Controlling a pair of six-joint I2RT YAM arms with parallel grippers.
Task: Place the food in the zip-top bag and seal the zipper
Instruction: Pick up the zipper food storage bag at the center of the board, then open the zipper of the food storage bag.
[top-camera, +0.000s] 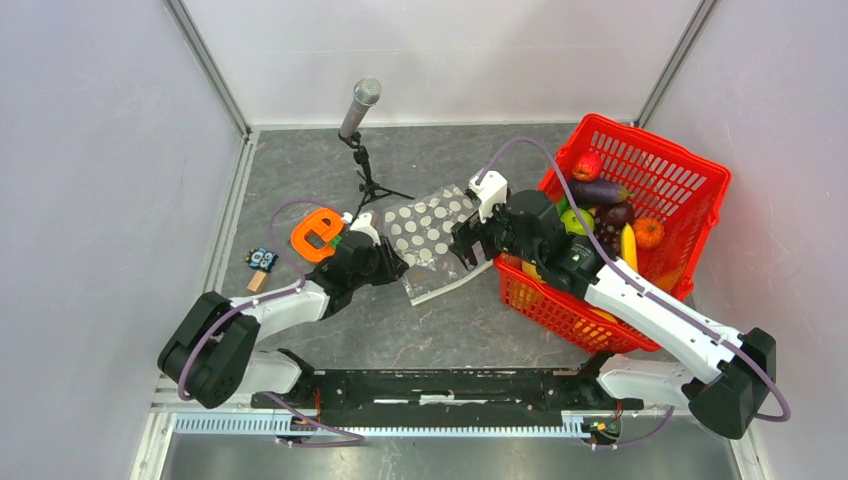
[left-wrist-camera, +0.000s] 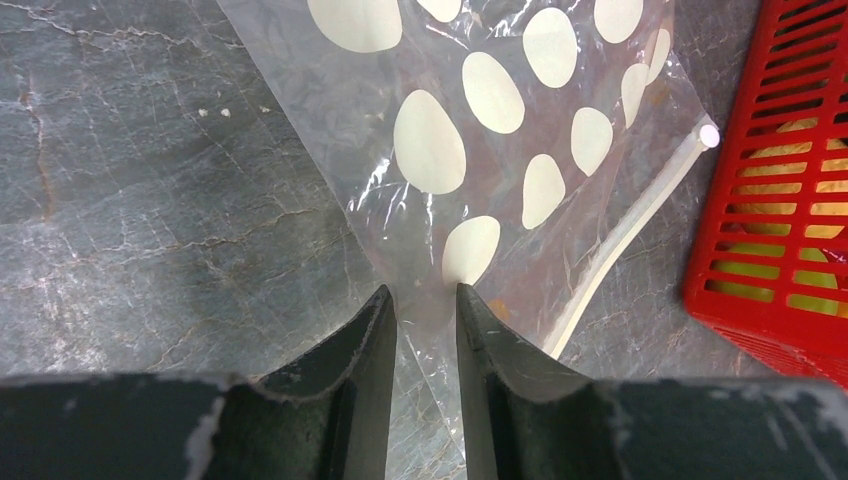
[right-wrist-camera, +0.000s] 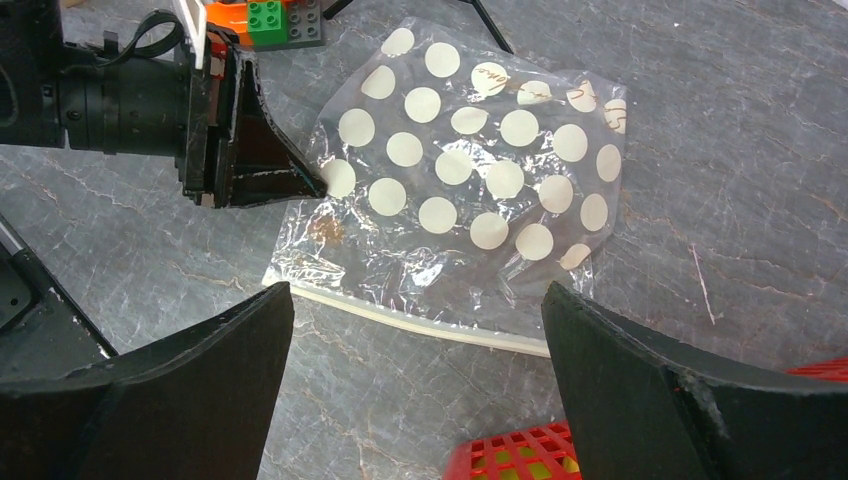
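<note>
The zip-top bag (top-camera: 432, 232), clear with white dots, lies flat and empty on the grey floor; it also shows in the left wrist view (left-wrist-camera: 480, 130) and the right wrist view (right-wrist-camera: 470, 190). Its zipper (right-wrist-camera: 420, 325) runs along the near edge, toward the basket (left-wrist-camera: 620, 240). My left gripper (top-camera: 398, 270) is at the bag's left edge, its jaws narrowly apart with the bag's edge between them (left-wrist-camera: 425, 290). My right gripper (top-camera: 468, 250) is wide open and empty above the zipper edge (right-wrist-camera: 418, 288). The food (top-camera: 600, 200) lies in the red basket (top-camera: 640, 150).
The red basket's corner is close to the bag (left-wrist-camera: 780, 200) and under my right gripper (right-wrist-camera: 510, 455). An orange tape holder (top-camera: 318, 235) lies left of the bag. A microphone on a tripod (top-camera: 360, 105) stands behind it. A small blue device (top-camera: 262, 260) lies at the left.
</note>
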